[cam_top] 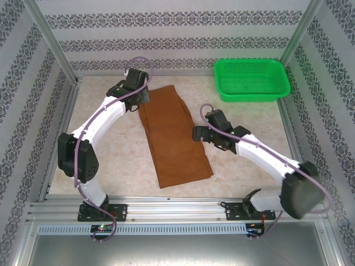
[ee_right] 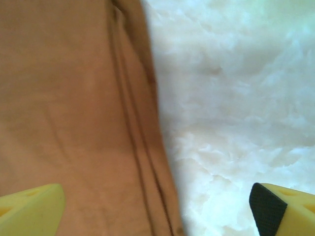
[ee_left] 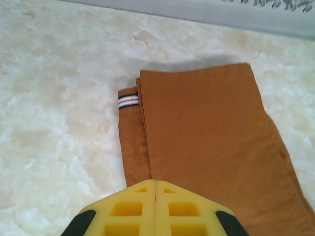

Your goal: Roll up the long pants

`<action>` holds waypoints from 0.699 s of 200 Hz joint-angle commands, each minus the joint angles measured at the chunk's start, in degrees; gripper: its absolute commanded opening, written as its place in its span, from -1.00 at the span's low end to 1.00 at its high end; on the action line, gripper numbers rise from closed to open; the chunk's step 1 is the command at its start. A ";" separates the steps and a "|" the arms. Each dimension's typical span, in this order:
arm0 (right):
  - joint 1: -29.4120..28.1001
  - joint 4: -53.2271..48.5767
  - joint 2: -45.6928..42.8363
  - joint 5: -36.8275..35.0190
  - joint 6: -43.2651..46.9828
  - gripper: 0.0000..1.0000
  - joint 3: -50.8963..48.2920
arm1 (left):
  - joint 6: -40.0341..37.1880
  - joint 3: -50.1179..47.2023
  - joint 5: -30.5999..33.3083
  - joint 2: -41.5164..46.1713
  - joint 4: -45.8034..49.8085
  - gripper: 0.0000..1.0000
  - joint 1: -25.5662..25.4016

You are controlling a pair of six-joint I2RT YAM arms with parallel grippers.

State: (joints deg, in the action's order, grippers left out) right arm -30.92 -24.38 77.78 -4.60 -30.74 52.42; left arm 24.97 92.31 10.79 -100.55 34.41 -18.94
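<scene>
We judged the long pants (cam_top: 173,136) soft and limp, best pinched along one end edge. On the left gripper (ee_left: 155,189) the jaws touched; on the right gripper (ee_right: 155,204) they stood wide.

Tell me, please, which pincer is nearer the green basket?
Right. The right pincer hangs over the long pants at their right edge, toward the green basket; the left pincer is at their far left corner.

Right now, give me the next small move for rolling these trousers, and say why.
Probably open the left gripper and lower it onto the far end of the long pants to start the first turn. The pants lie flat, unrolled; that gripper is shut near the striped tag, and the right gripper is open astride their right edge.
</scene>
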 commanded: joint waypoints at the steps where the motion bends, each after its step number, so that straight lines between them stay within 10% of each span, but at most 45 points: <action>1: 0.16 2.83 2.12 10.34 -0.90 0.95 -0.51 | -0.74 0.86 -0.41 -2.54 2.05 -0.37 0.09; 15: 0.31 6.56 1.24 11.72 -2.61 0.92 -3.06 | -2.07 0.63 0.37 -2.34 3.01 -0.62 -0.43; 49: 0.52 0.61 3.60 6.87 -1.11 -0.18 -0.95 | -6.47 -4.93 -2.19 -0.42 1.76 -0.90 -2.11; 78: -0.25 -2.92 3.77 5.24 0.62 0.74 -0.13 | -9.24 -13.46 -6.89 2.19 -2.88 -0.52 -4.96; 96: -1.70 -4.48 3.37 2.56 1.44 0.79 0.06 | -7.55 -16.49 -7.48 1.68 -4.71 -0.49 -5.03; 110: -3.14 -4.36 2.78 0.85 1.56 0.18 0.00 | -7.11 -16.65 -9.36 -0.32 -5.70 -0.57 -5.04; 124: -4.26 -3.74 2.64 -0.30 1.21 -1.00 0.10 | -7.08 -14.54 -10.92 -3.77 -5.52 -0.68 -5.11; 140: -5.03 -3.74 3.41 -0.58 0.79 -1.00 0.63 | -7.18 -10.27 -11.37 -8.57 -3.80 -0.78 -5.27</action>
State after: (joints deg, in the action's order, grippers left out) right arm -34.74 -26.83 81.21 -1.85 -30.02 50.96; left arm 18.31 76.97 1.93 -103.46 32.12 -23.90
